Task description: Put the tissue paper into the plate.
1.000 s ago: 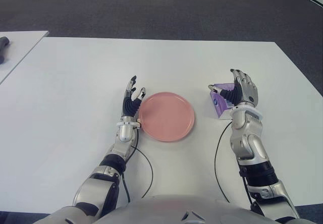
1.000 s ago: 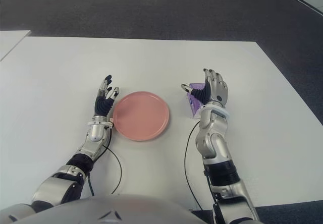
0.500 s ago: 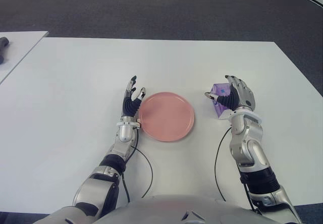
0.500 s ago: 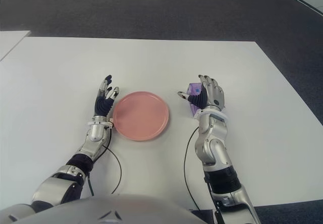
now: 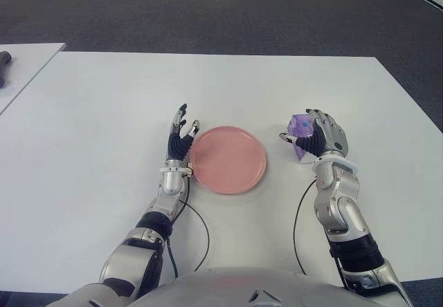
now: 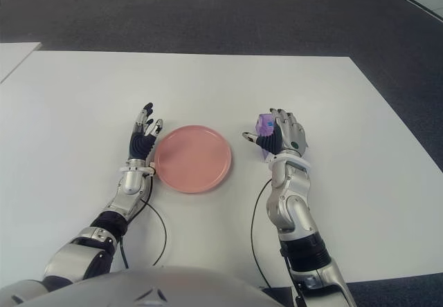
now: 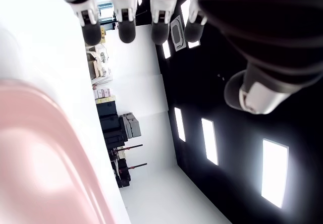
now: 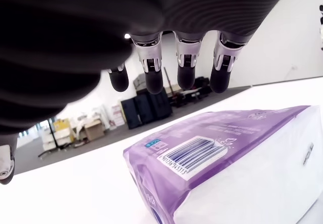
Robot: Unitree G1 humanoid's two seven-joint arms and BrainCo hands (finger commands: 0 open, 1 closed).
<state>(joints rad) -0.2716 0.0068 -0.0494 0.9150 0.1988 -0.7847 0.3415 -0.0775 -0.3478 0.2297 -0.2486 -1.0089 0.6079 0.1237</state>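
1. Two hands are up on the white table. We see the left hand just beside the left edge of the pink plate; whether it touches the rim we can't tell.
2. Left hand state: fingers straight and spread, pointing away from the body, holding nothing. Its wrist view shows four fingertips stretched out in the air, with the plate rim blurred beside the palm.
3. We see the right hand to the right of the plate, well apart from it, held over the tissue paper.
4. Right hand state: open, thumb out toward the plate side, four fingers over the top of the pack. In its wrist view the fingertips hang just above the pack with a gap showing, so we can't confirm a closed grasp.
5. The tissue paper is a purple-and-white pack with a barcode panel facing the palm. It's on the table right of the plate, not in the plate. The plate holds nothing.
6. Farther out: bare tabletop, then dark carpet. A second white table stands at the far left, with a dark object on it.
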